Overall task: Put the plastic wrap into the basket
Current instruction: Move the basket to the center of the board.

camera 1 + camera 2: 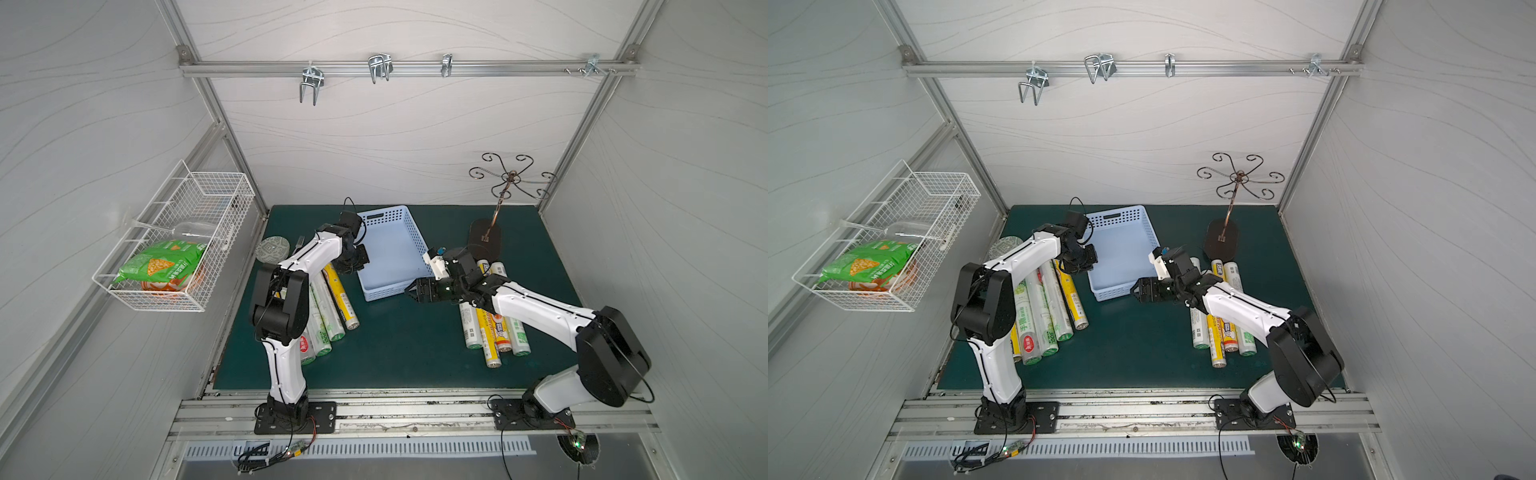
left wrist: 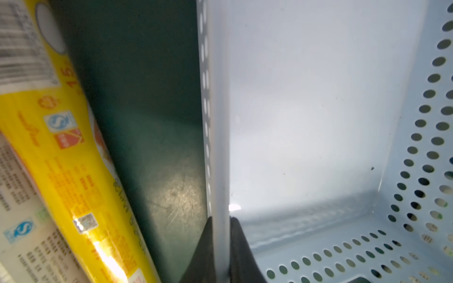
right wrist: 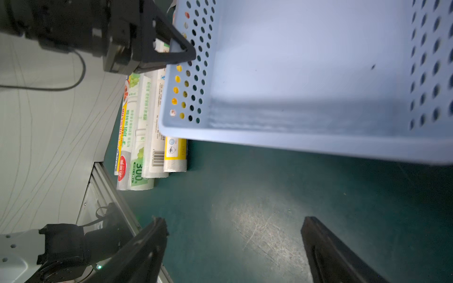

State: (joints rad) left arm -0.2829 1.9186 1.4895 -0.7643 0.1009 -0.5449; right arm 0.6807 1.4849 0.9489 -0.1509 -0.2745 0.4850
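Basket (image 1: 386,217) pinned, nothing inside yet.
Plastic wrap (image 1: 332,307) lies on the table (image 1: 407,345) under the left arm (image 1: 307,253), whose jaws pinch the basket's wall, probably to steady it; the right arm's (image 1: 540,309) jaws hang spread by its corner, more rolls (image 1: 490,332) beyond.

Even light, soft wrist-view blur

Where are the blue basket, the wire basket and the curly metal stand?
blue basket (image 1: 384,218): in a top view, far perforated wall.
wire basket (image 1: 224,195): in a top view, far mesh end.
curly metal stand (image 1: 478,246): in a top view, dark oval base.
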